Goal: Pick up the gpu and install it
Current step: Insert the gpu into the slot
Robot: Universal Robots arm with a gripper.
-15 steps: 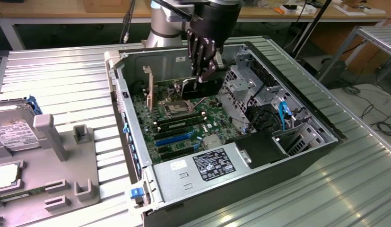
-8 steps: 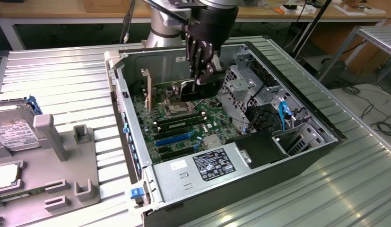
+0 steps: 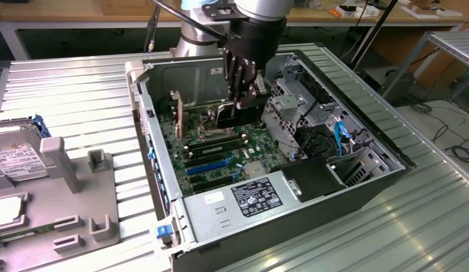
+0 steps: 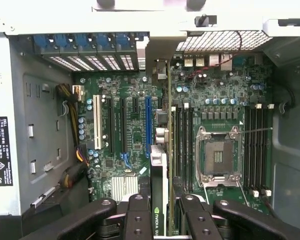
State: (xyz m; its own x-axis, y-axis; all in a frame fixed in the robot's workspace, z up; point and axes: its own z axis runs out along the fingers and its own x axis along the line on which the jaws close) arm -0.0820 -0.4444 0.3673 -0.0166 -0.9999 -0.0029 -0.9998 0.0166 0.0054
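The gpu point(image 4: 159, 167) stands on edge inside the open computer case point(image 3: 155, 147), seen thin from above with a green label near my fingers point(image 4: 137, 215). My gripper point(image 4: 162, 212) is shut on it, one pair of black fingers on each side. Its silver bracket point(image 4: 157, 55) reaches toward the case's rear slot openings. The card sits over the motherboard point(image 4: 120, 125), between the long blue slot point(image 4: 148, 125) and the memory sticks point(image 4: 182, 145). In the exterior view my gripper point(image 3: 242, 93) reaches down into the case with the gpu's black face point(image 3: 236, 116) below it. Whether the card touches the slot I cannot tell.
The CPU socket point(image 4: 217, 157) lies beyond the memory sticks. A power supply point(image 3: 249, 198) fills the case's near end and a drive cage point(image 3: 295, 107) stands on the exterior view's right. A hard drive point(image 3: 15, 153) rests on a grey fixture point(image 3: 91, 198) at the left.
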